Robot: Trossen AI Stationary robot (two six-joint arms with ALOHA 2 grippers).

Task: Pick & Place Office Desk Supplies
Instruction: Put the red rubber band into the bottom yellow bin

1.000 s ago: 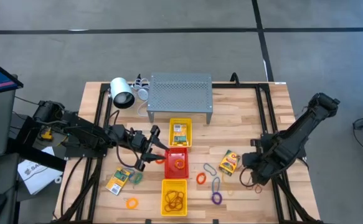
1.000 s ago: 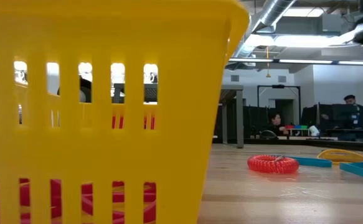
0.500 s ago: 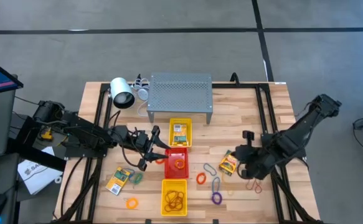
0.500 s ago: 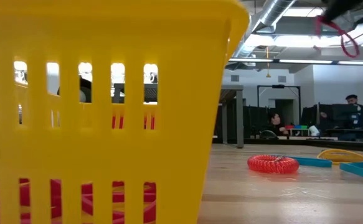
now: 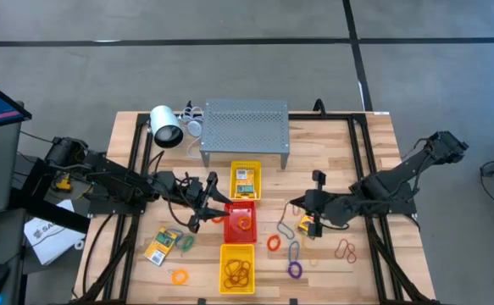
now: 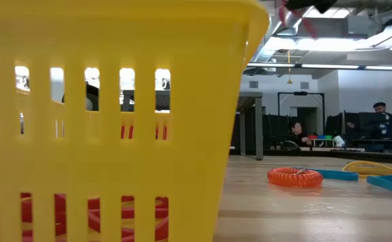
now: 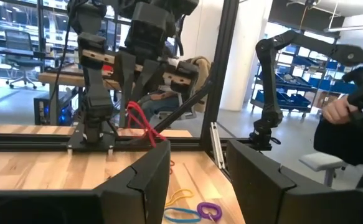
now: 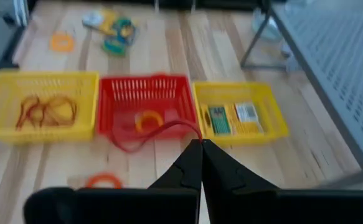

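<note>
Red rubber band (image 8: 145,135): pinched in our right hand (image 8: 201,149), whose fingers are fully closed on one strand. The loop hangs limp, in the air over the worktop (image 5: 331,161) at about 2 to 3 o'clock from the red tray (image 5: 239,219).

We judge it near weightless, soft and stretchy, not fragile. It will swing and may snag, so the best hold is a pinch on a single strand, as now.

Count from the high view:
- trays: three in a column, yellow (image 5: 246,180) at 12 o'clock with card packets inside, red in the middle holding one orange ring (image 5: 244,224), yellow (image 5: 237,268) at 6 o'clock with brown bands.
- loose card packets: two, one (image 5: 162,246) at 8 o'clock of the red tray, one (image 5: 308,223) at 3 o'clock, partly under the right arm.
- loose rings and bands on the worktop: at least six; a few thin ones are too faint to count.

Left hand (image 5: 202,203): parted, holding nothing, just beside the red tray at 9 o'clock.
</note>
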